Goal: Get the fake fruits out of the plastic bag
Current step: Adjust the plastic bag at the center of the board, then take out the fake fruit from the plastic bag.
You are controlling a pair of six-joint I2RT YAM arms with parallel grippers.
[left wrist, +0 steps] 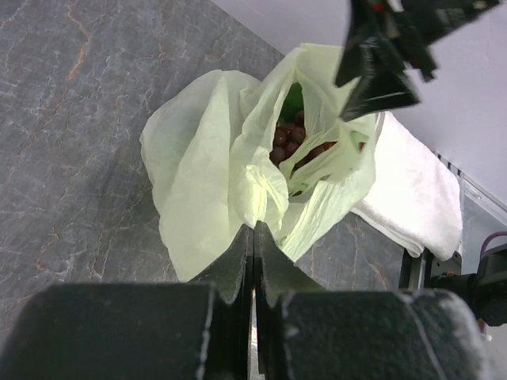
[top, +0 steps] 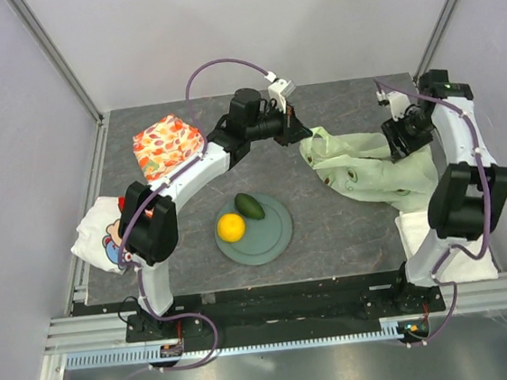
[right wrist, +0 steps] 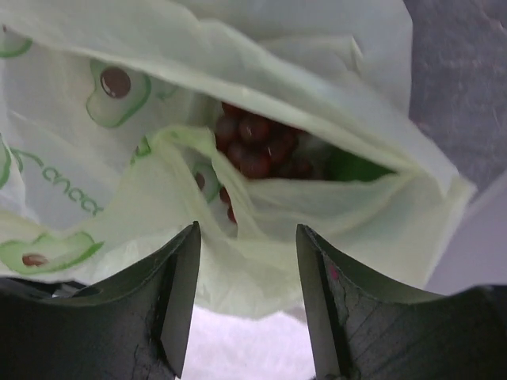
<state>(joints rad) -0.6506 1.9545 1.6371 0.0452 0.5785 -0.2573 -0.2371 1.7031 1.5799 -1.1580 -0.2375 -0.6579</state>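
Observation:
The pale green plastic bag [top: 365, 171] lies at the back right of the table. My left gripper [top: 298, 136] is shut on the bag's left edge [left wrist: 261, 194] and holds it up, with the mouth gaping. Inside show the dark red grape bunch [left wrist: 287, 142] and a bit of something green [left wrist: 294, 101]. My right gripper [right wrist: 247, 229] is open just above the bag's mouth [right wrist: 317, 206], over the grape bunch [right wrist: 257, 146] and the green piece [right wrist: 356, 168]. It sits at the bag's right side [top: 401, 143]. The round orange [top: 231, 227] and the dark green oval fruit [top: 250, 206] lie on the plate [top: 277, 237].
An orange leaf-patterned cloth [top: 168, 144] sits at the back left. A white cloth with a cartoon print [top: 100, 235] lies at the left edge. A white folded towel [top: 441, 247] lies at the right under the right arm, also in the left wrist view [left wrist: 416, 190].

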